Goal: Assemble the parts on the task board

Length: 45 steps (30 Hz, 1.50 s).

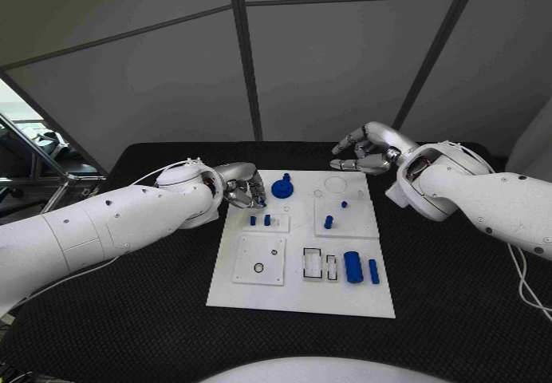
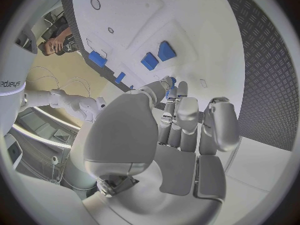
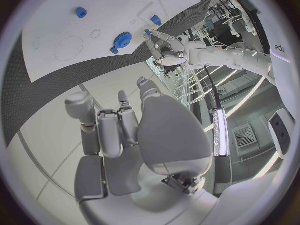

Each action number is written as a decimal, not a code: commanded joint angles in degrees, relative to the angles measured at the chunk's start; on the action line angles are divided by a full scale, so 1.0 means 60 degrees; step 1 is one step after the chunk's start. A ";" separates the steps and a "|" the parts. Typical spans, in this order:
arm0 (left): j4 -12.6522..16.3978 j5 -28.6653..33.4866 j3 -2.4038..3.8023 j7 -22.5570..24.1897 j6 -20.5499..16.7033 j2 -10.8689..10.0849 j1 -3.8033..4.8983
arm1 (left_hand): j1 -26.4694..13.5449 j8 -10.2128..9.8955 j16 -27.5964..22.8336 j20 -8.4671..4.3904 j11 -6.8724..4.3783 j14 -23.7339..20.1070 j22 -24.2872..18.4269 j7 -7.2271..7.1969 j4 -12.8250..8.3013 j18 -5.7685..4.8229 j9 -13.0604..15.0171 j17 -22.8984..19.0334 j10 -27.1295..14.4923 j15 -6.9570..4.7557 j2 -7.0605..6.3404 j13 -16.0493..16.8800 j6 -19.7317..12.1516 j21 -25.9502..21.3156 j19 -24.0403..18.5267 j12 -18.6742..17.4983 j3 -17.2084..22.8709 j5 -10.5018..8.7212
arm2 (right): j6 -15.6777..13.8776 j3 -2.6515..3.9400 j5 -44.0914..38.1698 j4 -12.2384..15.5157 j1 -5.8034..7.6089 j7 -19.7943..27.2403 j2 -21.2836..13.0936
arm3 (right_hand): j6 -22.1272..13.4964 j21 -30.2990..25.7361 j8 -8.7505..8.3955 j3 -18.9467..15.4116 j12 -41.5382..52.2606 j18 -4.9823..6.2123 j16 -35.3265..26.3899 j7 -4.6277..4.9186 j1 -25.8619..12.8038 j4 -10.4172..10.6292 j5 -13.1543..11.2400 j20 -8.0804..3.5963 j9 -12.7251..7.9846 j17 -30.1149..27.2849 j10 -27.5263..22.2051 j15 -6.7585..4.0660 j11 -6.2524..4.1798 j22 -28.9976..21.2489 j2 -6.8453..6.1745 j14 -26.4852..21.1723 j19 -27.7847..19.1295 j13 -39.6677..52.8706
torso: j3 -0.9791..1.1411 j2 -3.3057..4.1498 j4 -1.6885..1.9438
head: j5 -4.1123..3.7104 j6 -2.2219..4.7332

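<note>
The white task board (image 1: 301,263) lies in the middle of the black table. A blue round part (image 1: 283,189) sits near its far left corner, with two small blue pegs (image 1: 260,220) nearer me and another peg (image 1: 328,223) to their right. Two blue cylinders (image 1: 361,269) lie at the near right. My left hand (image 1: 244,191) hovers at the board's far left edge beside the round part, fingers curled; a bit of blue (image 2: 170,81) shows at its fingertips, and a hold cannot be made out. My right hand (image 1: 366,152) hangs beyond the far edge, fingers loosely apart and holding nothing.
Square white inset plates (image 1: 260,260) and a narrow slot (image 1: 312,264) mark the board's near half. A faint ring (image 1: 335,186) lies at the far right of the board. Black table (image 1: 138,311) surrounds the board on all sides, and grey wall panels stand behind.
</note>
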 commanded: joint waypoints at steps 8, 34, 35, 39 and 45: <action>-0.0070 0.0050 0.0010 -0.0035 0.0110 0.0088 -0.0014 | -0.0107 -0.0039 0.0017 -0.0002 0.0017 0.0065 0.1232 0.0005 -0.0040 -0.0205 0.0014 -0.0039 0.0076 -0.0004 0.0015 0.0004 0.0090 0.0033 0.0096 -0.0072 0.0021 -0.0007 | 0.0018 0.0005 -0.0024 0.0019 0.0018 0.0076 0.0008 | -0.0020 -0.0040 0.0064 0.0044 -0.0027 0.0085 -0.0044 -0.0023 0.0053 0.0002 0.0040 -0.0034 -0.0014 0.0532 -0.0066 -0.0072 -0.0020 -0.0008 0.0043 0.0592 -0.0015 0.0435 | -0.0003 -0.0008 0.0005 | 0.0004 -0.0009; -0.0292 0.0049 0.0011 -0.0367 0.0532 0.0273 -0.0022 | -0.0202 -0.0263 -0.0066 0.0034 0.0091 -0.0034 0.1172 0.0103 -0.0042 -0.0174 -0.0015 -0.0318 0.0042 0.0048 -0.0026 0.0010 -0.0006 -0.0144 0.0026 -0.0330 -0.0022 -0.0008 | 0.0013 0.0005 -0.0024 0.0038 0.0018 0.0071 -0.0013 | -0.0018 -0.0042 0.0073 0.0062 -0.0028 0.0084 -0.0047 -0.0021 0.0086 -0.0004 0.0053 -0.0036 -0.0014 0.0532 -0.0069 -0.0073 -0.0020 -0.0006 0.0061 0.0593 -0.0009 0.0432 | -0.0002 -0.0010 0.0007 | -0.0017 -0.0023; -0.0290 0.0049 0.0011 -0.0388 0.0553 0.0270 -0.0022 | -0.0203 -0.0276 -0.0065 0.0037 0.0098 -0.0037 0.1169 0.0110 -0.0045 -0.0173 -0.0016 -0.0325 0.0038 0.0052 -0.0028 0.0011 -0.0014 -0.0153 0.0022 -0.0342 -0.0024 -0.0008 | 0.0012 0.0005 -0.0024 0.0038 0.0018 0.0070 -0.0015 | -0.0018 -0.0042 0.0073 0.0062 -0.0028 0.0084 -0.0047 -0.0021 0.0086 -0.0004 0.0053 -0.0036 -0.0014 0.0532 -0.0069 -0.0073 -0.0020 -0.0006 0.0061 0.0593 -0.0009 0.0432 | -0.0002 -0.0010 0.0005 | -0.0020 -0.0024; -0.0271 0.0049 0.0011 -0.0444 0.0608 0.0253 -0.0022 | -0.0207 -0.0330 -0.0058 0.0052 0.0124 -0.0048 0.1169 0.0145 -0.0055 -0.0172 -0.0020 -0.0357 0.0023 0.0071 -0.0039 0.0014 -0.0045 -0.0162 0.0017 -0.0393 -0.0029 -0.0007 | 0.0008 0.0005 -0.0024 0.0040 0.0018 0.0068 -0.0027 | -0.0018 -0.0042 0.0073 0.0062 -0.0028 0.0084 -0.0047 -0.0021 0.0086 -0.0004 0.0053 -0.0036 -0.0014 0.0532 -0.0069 -0.0073 -0.0020 -0.0006 0.0061 0.0593 -0.0009 0.0432 | 0.0000 -0.0011 0.0005 | -0.0020 -0.0018; -0.0240 0.0049 0.0011 -0.0475 0.0588 0.0227 -0.0022 | -0.0225 -0.0635 0.0021 0.0105 0.0210 -0.0046 0.1190 0.0269 -0.0081 -0.0180 -0.0063 -0.0392 0.0024 0.0140 -0.0103 0.0037 -0.0403 -0.0145 0.0026 -0.0507 -0.0043 -0.0014 | 0.0000 0.0005 -0.0024 0.0036 0.0018 0.0058 -0.0048 | -0.0023 -0.0090 0.0073 0.0058 -0.0119 0.0098 -0.0096 -0.0020 0.0084 0.0000 0.0052 -0.0036 -0.0015 0.0460 -0.0146 -0.0072 -0.0019 -0.0077 0.0056 0.0576 -0.0050 0.0335 | -0.0001 -0.0013 0.0012 | -0.0016 -0.0022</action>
